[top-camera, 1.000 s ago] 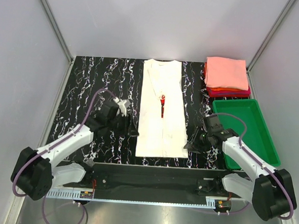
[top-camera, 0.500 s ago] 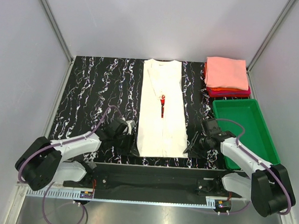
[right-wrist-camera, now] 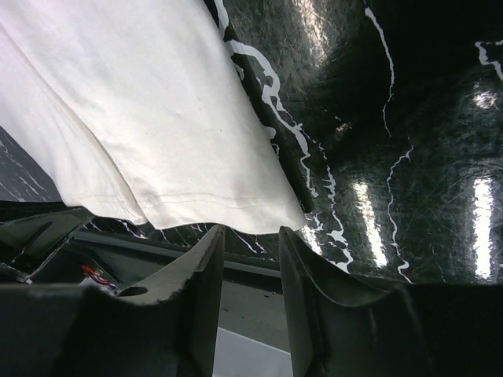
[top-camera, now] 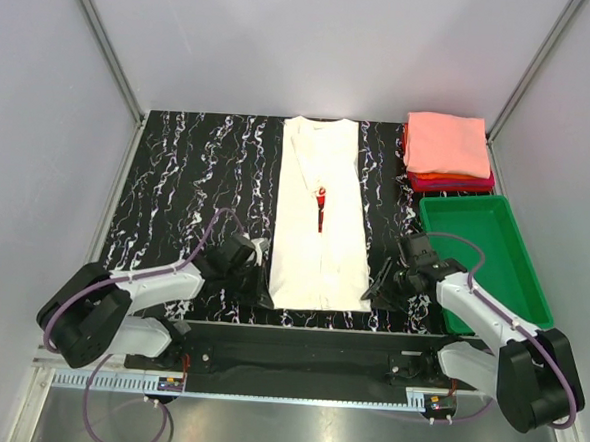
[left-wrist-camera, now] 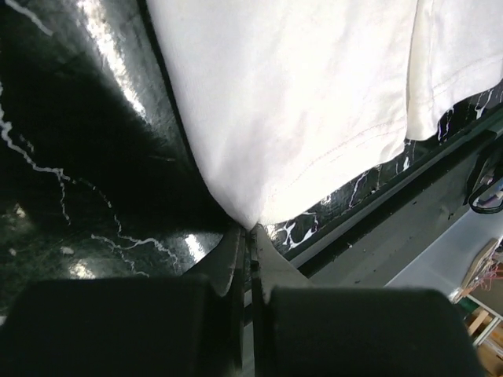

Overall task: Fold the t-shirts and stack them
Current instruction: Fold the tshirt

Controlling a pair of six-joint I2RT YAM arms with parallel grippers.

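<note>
Parted right pincer (right-wrist-camera: 251,232) sits by corner of cream t-shirt (right-wrist-camera: 141,118).

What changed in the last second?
The left gripper swept toward the near edge and closed on the near-left corner of the cream-white cotton t-shirt. The right gripper edged to the near-right corner, open. Shirt, folded stack of coloured tees and green plastic tray stayed put.

Your left arm (top-camera: 151,284) and right arm (top-camera: 485,313), white shells, black joints, looping purple cables (top-camera: 206,228), left hand (left-wrist-camera: 250,236) and right hand (right-wrist-camera: 251,236) black.
</note>
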